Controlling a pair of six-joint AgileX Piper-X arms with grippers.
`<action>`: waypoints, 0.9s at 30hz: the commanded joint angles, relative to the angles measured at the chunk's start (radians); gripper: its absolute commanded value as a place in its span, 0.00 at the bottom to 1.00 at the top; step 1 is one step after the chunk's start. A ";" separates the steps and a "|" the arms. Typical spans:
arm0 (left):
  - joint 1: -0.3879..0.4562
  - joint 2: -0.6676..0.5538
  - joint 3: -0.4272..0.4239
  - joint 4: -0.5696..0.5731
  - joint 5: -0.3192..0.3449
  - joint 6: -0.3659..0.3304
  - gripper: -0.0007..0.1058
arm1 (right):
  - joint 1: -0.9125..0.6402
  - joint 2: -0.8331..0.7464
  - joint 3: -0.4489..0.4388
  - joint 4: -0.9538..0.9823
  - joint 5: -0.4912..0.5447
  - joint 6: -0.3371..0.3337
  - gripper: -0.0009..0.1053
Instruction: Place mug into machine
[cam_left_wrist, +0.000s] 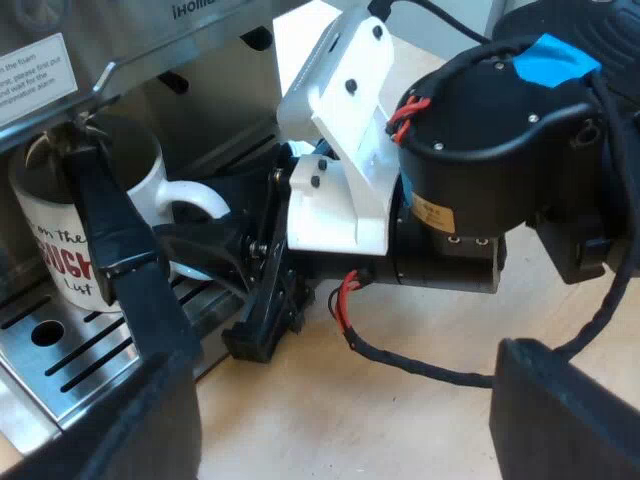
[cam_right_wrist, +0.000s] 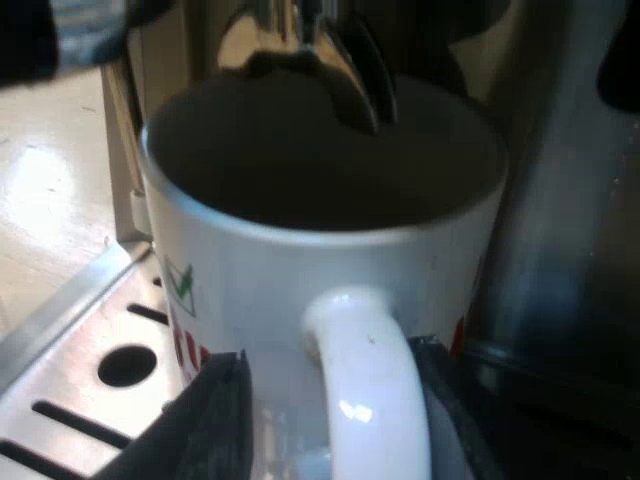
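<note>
Right hand (cam_right_wrist: 328, 385) level over drip tray (cam_right_wrist: 80, 340), fingers (cam_right_wrist: 215, 420) apart astride handle (cam_right_wrist: 365, 400) of mug (cam_right_wrist: 280, 270); left hand (cam_left_wrist: 305, 255) nearby, fingers wide apart.

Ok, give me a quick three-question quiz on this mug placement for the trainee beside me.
1. True or false: the mug stands on the drip tray beneath the spout.
2. What does the right gripper straddle? A) the mug handle B) a tamper C) a measuring glass
3. Fill in: the mug stands ____ (upright or tipped).
Key: 1 true; 2 A; 3 upright.
</note>
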 joint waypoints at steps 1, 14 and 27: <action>-0.005 -0.003 -0.003 -0.005 0.005 -0.009 0.60 | -0.006 -0.047 -0.006 0.010 -0.005 -0.019 0.36; -0.005 -0.003 -0.003 -0.014 -0.003 -0.009 0.60 | 0.036 -0.216 0.005 0.267 0.023 -0.011 0.36; -0.005 -0.024 -0.003 -0.018 -0.003 -0.009 0.60 | 0.161 -0.431 0.140 0.311 0.085 -0.003 0.36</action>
